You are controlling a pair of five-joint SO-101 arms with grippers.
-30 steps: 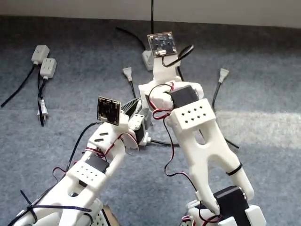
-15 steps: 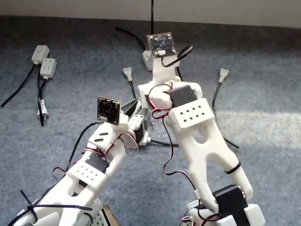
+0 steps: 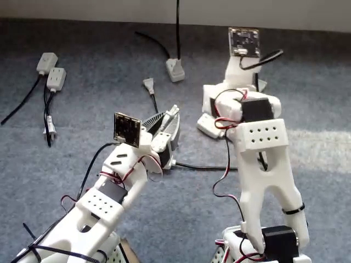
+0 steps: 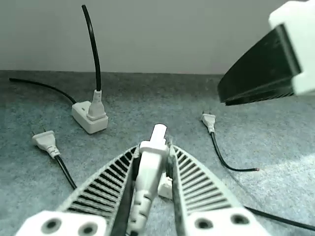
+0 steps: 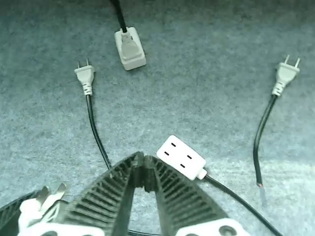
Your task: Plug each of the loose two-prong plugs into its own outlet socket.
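Carpet point(image 3: 82, 33), grey and short-piled, covers the work surface under both arms. The left gripper point(image 4: 153, 147) is clamped on a white two-prong plug point(image 4: 147, 172), which sits lengthwise between the ribbed jaws with its nose poking out past the tips. In the high view that gripper point(image 3: 166, 123) is raised above the carpet near the middle of the scene, with the plug's metal prongs point(image 3: 174, 110) showing at its front. The right gripper point(image 5: 142, 172) has its jaws pressed together at the tips with nothing between them. It hangs just beside a white double outlet socket point(image 5: 181, 156) that lies flat on the carpet, slots upward, with a black cord running off from one end. In the high view this socket point(image 3: 208, 125) lies by the raised tip of the right arm. Farther back, a second white socket point(image 3: 175, 70) already has a plug seated in it, and its black cord rises toward the wall. A loose plug point(image 3: 148, 83) lies near it on its own black cord. Another loose plug point(image 5: 286, 73) lies well apart on the far side of the right arm. Two more sockets point(image 3: 50, 71) lie side by side far off on the left arm's side of the carpet, with dark cords trailing from them.
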